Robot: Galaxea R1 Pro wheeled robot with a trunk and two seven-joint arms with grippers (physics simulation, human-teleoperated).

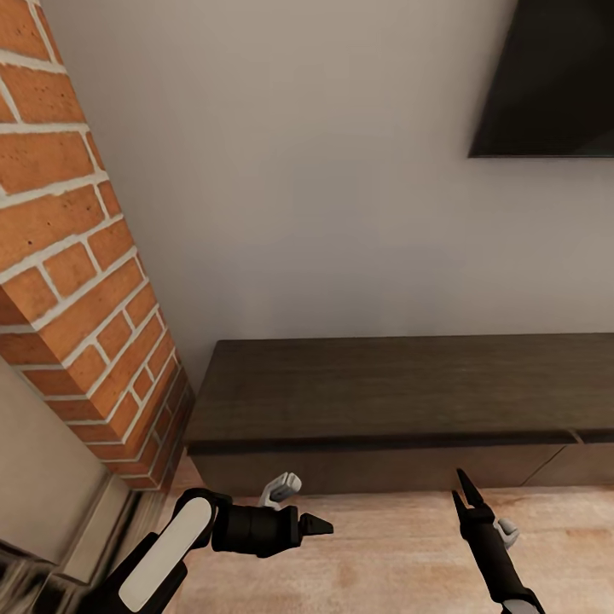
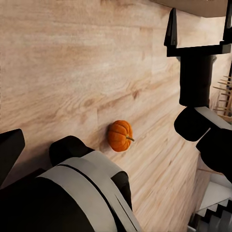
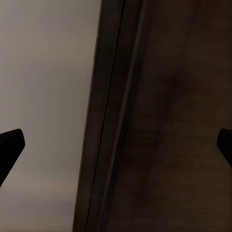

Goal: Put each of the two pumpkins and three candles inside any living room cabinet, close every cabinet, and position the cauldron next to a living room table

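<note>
Ribbed orange pumpkin down on the plank floor, beyond the left gripper, apart from both grippers. Right gripper spread wide, empty; left spread too, nothing held. Probably light, rigid, a bit slick: best pinched across the ribs, not the stem.

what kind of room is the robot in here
Most likely a living room. A black TV hangs on the pale wall above a long, low dark wood cabinet, a red brick fireplace stands beside it, and a small orange pumpkin lies on the light plank floor.
</note>
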